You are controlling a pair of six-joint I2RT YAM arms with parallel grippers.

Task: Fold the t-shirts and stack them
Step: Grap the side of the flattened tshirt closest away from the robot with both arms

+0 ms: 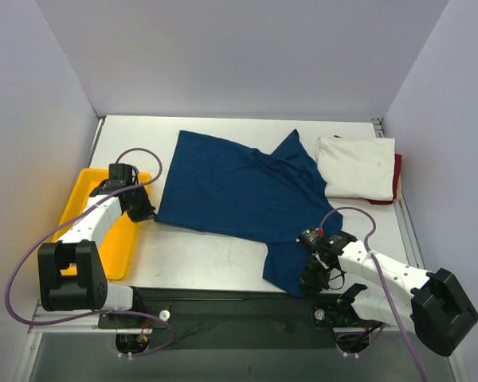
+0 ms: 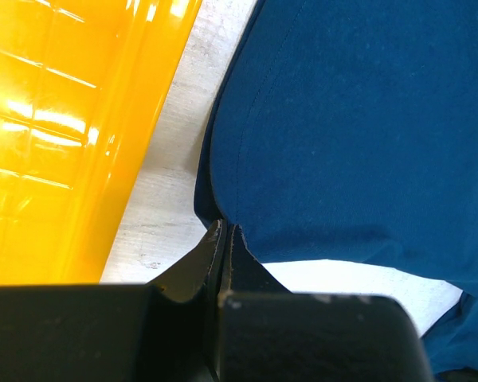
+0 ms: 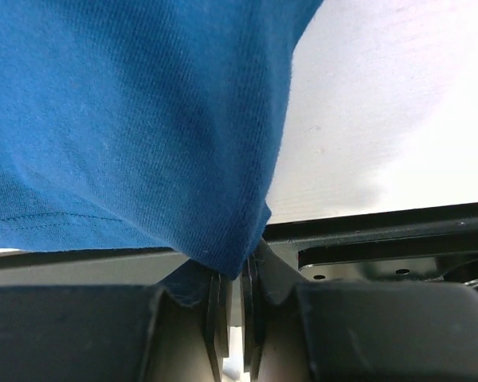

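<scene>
The navy t-shirt [image 1: 239, 191] lies spread and rumpled across the middle of the worktop [image 1: 199, 255]. One part of it trails down towards the lower right of the top view.

The left hand [image 1: 146, 212] sits at the shirt's lower-left corner, just beside the yellow tray [image 1: 126, 239] that fills the left side of the frame. In the left wrist view its fingers [image 2: 211, 255] are pressed together, with the hem of the navy t-shirt [image 2: 342, 119] running in between their tips. The yellow tray [image 2: 56, 119] fills the upper left of that view.

The right hand [image 1: 312, 272] is at the lower right of the top view, on the trailing end of the shirt near the worktop's front edge. In the right wrist view its fingers [image 3: 220, 318] are closed, pinching a fold of the navy t-shirt [image 3: 143, 119], which drapes upward and to the left from the grip.

A folded cream t-shirt [image 1: 354, 167] rests at the upper right of the worktop. The edge of a red t-shirt [image 1: 397, 177] shows from beneath its right side. The navy shirt's right sleeve lies just beside the cream one.
</scene>
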